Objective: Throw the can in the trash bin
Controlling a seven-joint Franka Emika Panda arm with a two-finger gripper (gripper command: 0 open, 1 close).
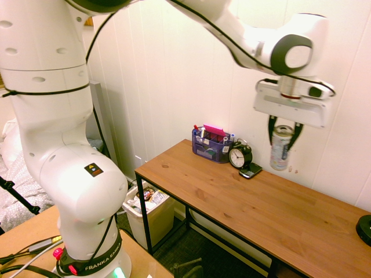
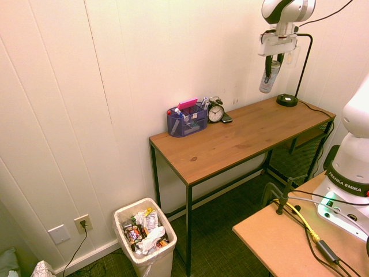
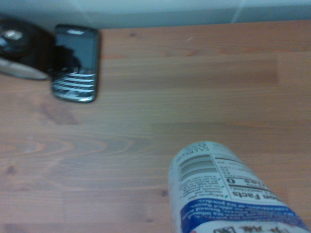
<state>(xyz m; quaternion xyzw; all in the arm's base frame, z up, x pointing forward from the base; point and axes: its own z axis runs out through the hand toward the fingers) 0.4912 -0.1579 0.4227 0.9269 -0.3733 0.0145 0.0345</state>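
High above the wooden table (image 1: 243, 202), the tool (image 1: 285, 152) is clamped on the silver-white aluminium drink can (image 1: 281, 148), which hangs upright, apparently just right of the black alarm clock (image 1: 239, 156). Lifting looks done. Carrying remains: the cream plastic trash bin (image 2: 145, 242) stands on the floor, right beside the table's left end.

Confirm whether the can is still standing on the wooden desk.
No, the can hangs upright in the gripper, well above the wooden desk, near the alarm clock.
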